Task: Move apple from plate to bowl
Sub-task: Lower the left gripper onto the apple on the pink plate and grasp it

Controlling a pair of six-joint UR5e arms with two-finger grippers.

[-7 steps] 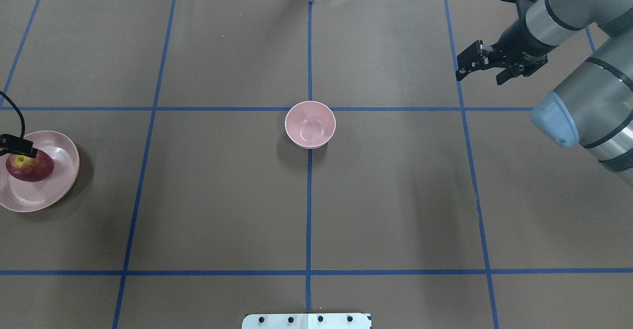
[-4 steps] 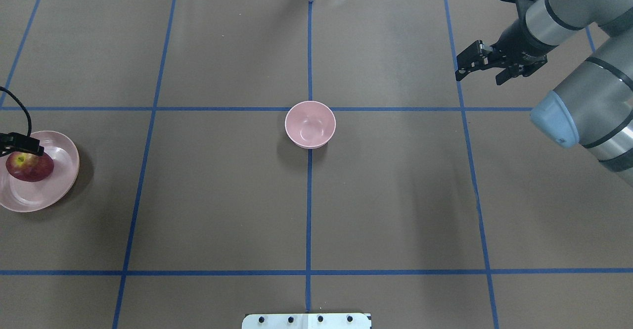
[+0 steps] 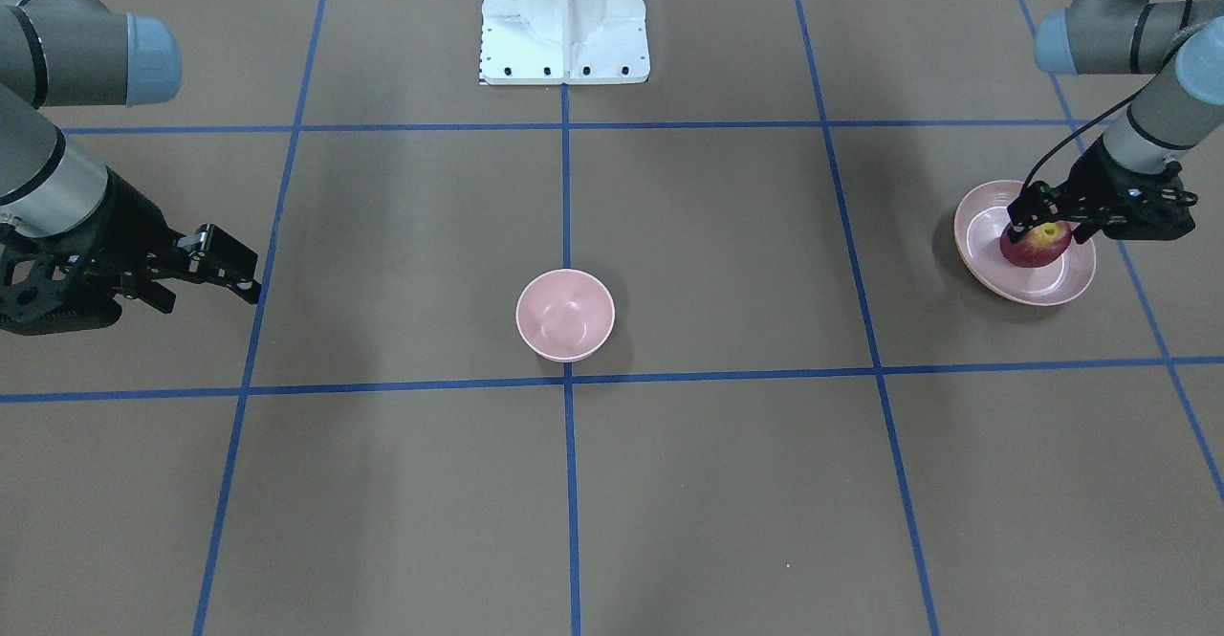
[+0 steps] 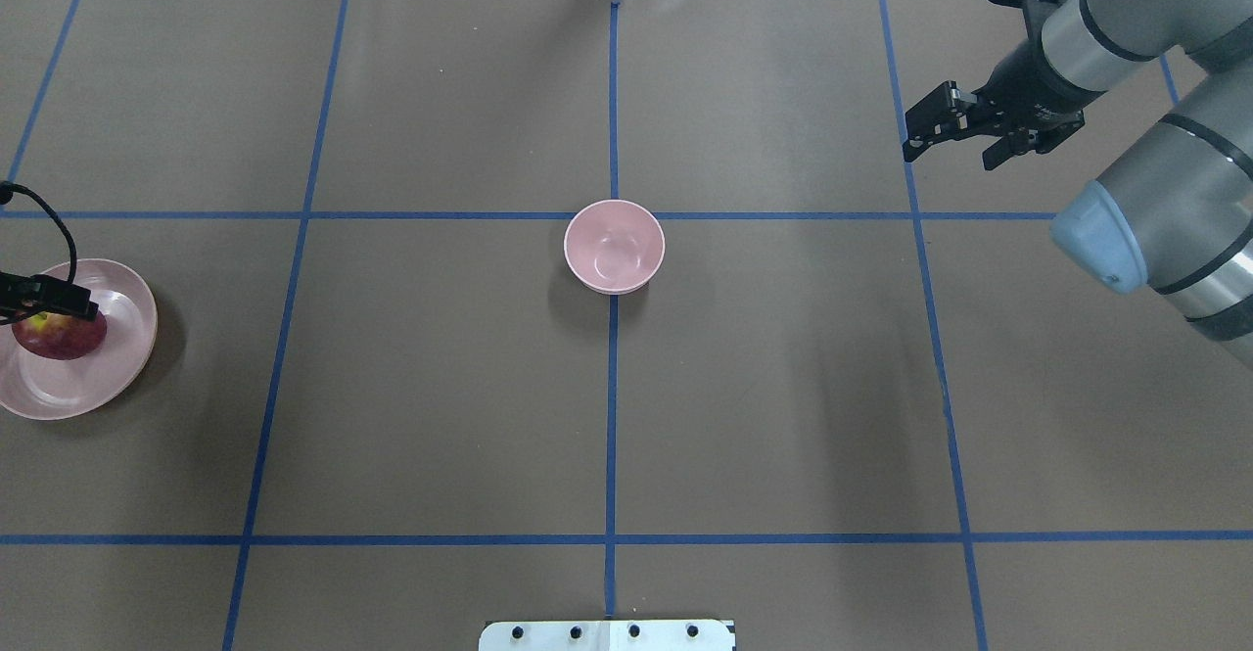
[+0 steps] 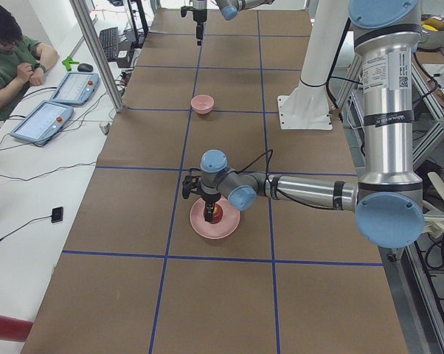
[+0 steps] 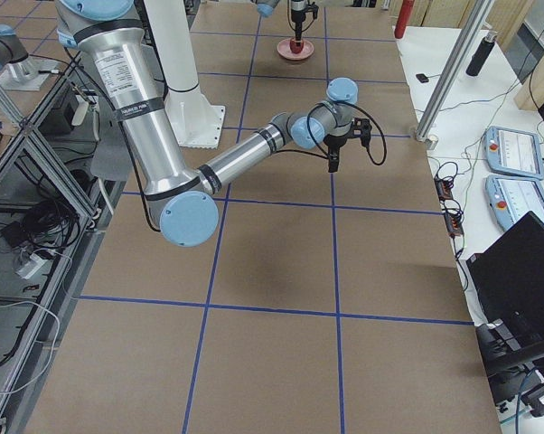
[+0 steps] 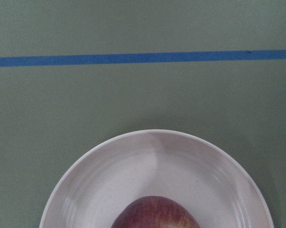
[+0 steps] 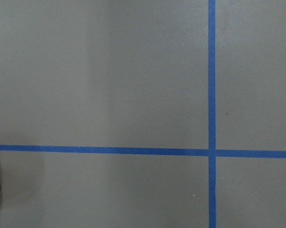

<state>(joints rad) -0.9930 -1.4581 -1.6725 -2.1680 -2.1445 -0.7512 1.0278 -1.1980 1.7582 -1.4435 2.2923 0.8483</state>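
The dark-red apple (image 3: 1036,248) lies on the pale-pink plate (image 3: 975,234) at the table's left end, also seen from overhead as apple (image 4: 61,340) on plate (image 4: 117,357). My left gripper (image 3: 1050,227) is open and low over the apple, with one finger on each side of its top. Its fingers (image 4: 59,297) cover the apple's far edge in the overhead view. The left wrist view shows the plate (image 7: 157,161) and the apple's top (image 7: 155,213). The pink bowl (image 4: 614,245) stands empty at the table's centre. My right gripper (image 4: 948,137) is open and empty, far right.
Blue tape lines (image 4: 612,406) divide the brown table cover. The white robot base (image 3: 564,14) stands at the near edge. An operator (image 5: 15,59) sits beside the table with tablets (image 5: 56,103). Bare table lies between plate and bowl.
My left gripper has come down closer onto the apple and its yellow stem patch still shows from overhead. The right arm, bowl and plate have not moved.
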